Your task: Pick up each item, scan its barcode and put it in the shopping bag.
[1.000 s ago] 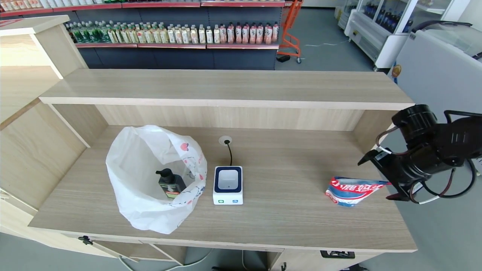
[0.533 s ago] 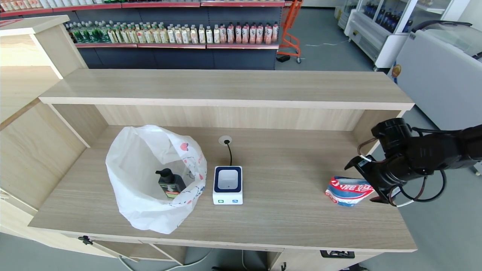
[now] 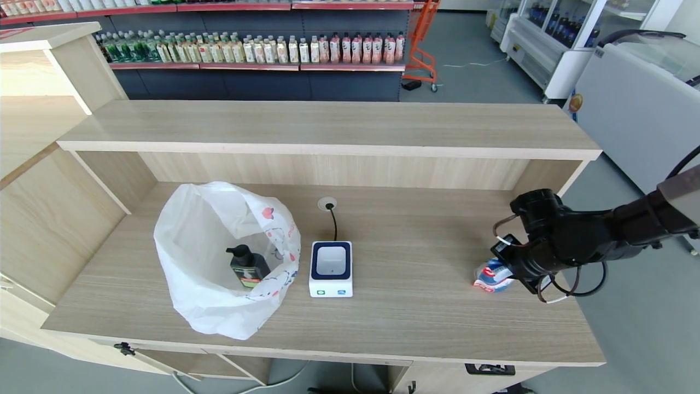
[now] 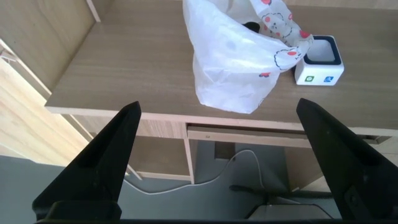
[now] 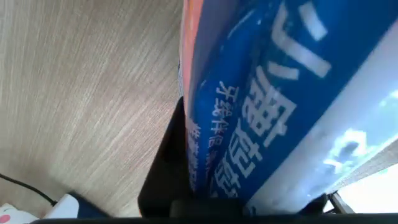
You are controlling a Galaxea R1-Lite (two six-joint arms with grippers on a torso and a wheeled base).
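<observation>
1. Head view: the right gripper [image 3: 511, 268] sits on the blue-and-red pouch [image 3: 492, 275] at the counter's [image 3: 410, 312] right end; it is closing on the pouch.
2. The pouch is well apart from the scanner [image 3: 331, 269].
3. The shopping bag [image 3: 202, 295] stands just left of the scanner and contains a dark pump bottle [image 3: 249, 267].
4. The left gripper [image 4: 217, 109] is spread wide and holds nothing.

Pretty bright here, even light from overhead. The bag [image 3: 186, 262] and scanner [image 3: 331, 285] throw only soft, faint shadows on the counter [image 3: 415, 257]. The wide lens bends straight edges a bit toward the corners. Some glare on the freezer [image 3: 656, 54] lid. The pouch [image 5: 267, 124] is washed out along one edge, with dark shadow beneath.
</observation>
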